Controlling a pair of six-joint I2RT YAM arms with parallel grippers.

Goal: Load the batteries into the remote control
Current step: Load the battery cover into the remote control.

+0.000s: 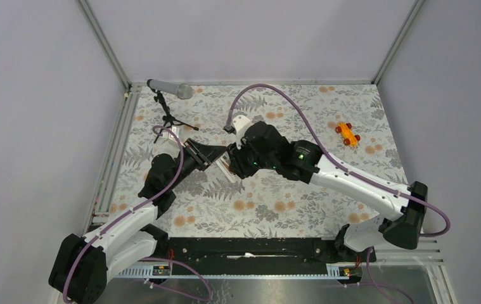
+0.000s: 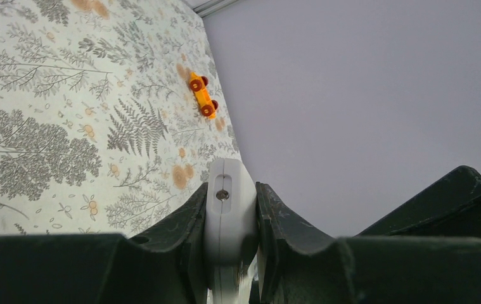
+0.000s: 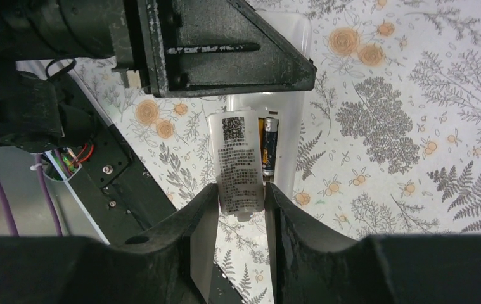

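My left gripper (image 1: 207, 154) is shut on the white remote control (image 2: 229, 221), seen end-on in the left wrist view and held above the table. In the right wrist view the remote (image 3: 291, 107) shows its open compartment with one battery (image 3: 270, 149), mostly black, lying in it. My right gripper (image 3: 241, 193) is shut on a white lid with a printed label (image 3: 237, 158), held over the compartment's left half. A second battery is hidden. Both grippers meet at mid-table, the right gripper (image 1: 234, 162) just right of the left.
An orange toy car (image 1: 348, 133) with red wheels sits at the back right; it also shows in the left wrist view (image 2: 202, 95). A grey microphone (image 1: 171, 89) on a black tripod stands at the back left. The floral tablecloth (image 1: 275, 209) covers the table.
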